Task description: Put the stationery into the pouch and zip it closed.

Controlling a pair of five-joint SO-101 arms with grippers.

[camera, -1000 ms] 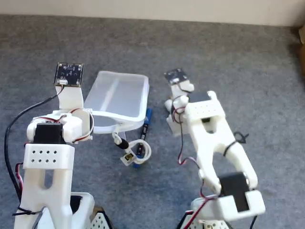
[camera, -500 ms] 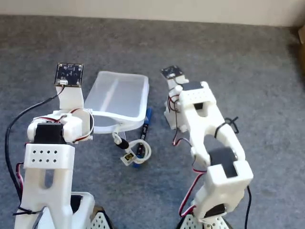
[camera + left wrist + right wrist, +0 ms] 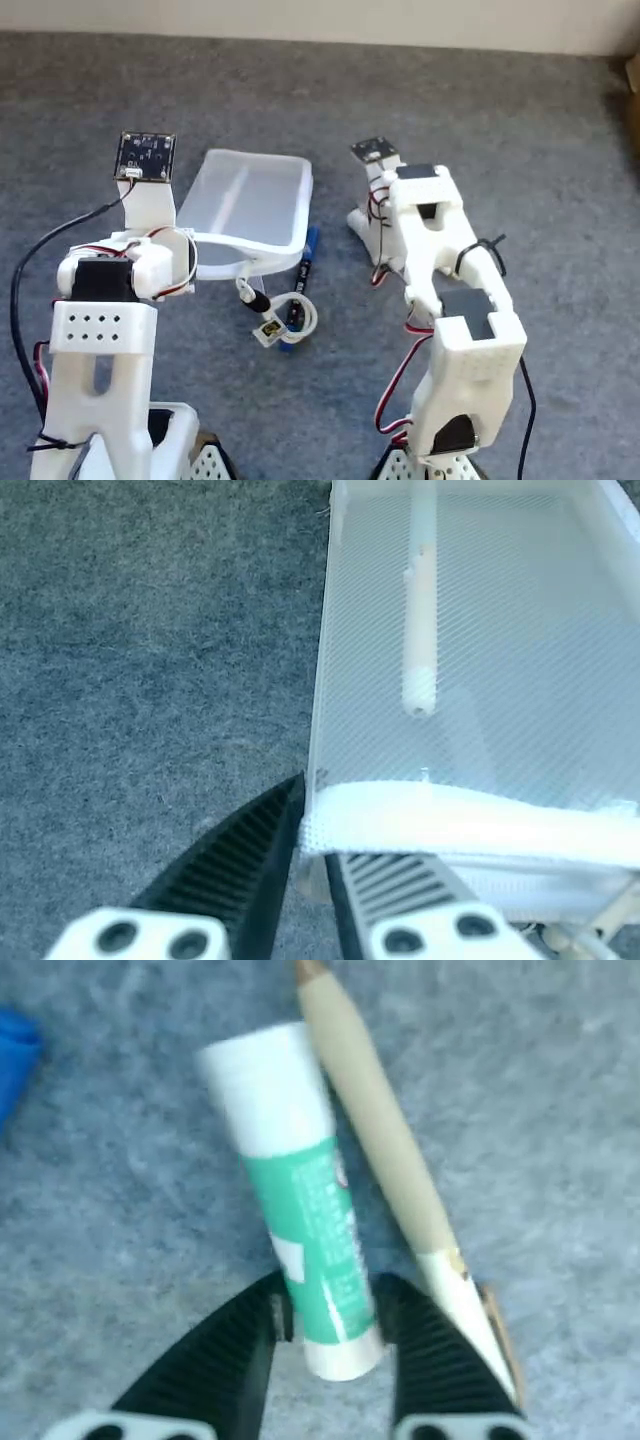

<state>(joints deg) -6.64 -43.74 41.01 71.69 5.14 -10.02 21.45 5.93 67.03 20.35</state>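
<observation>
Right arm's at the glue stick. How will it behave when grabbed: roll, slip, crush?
The glue stick is a smooth round tube lying flat, so it will probably roll if nudged. It looks rigid, likely safe to squeeze. The right gripper sits at one end, so it may tilt when lifted, possibly bumping the pencil alongside.

From above, the left arm (image 3: 130, 270) covers the near left corner of the pouch (image 3: 250, 205). A white ring (image 3: 290, 315) hides part of the blue pen (image 3: 310, 250). At the left wrist, the pouch runs off the edges. At the right wrist, the glue stick (image 3: 300, 1180) is blurred. The pencil (image 3: 380, 1150) has its tip cut off by the edge. A blue bit (image 3: 15, 1055) is cut off too, so I cannot tell what it is.
</observation>
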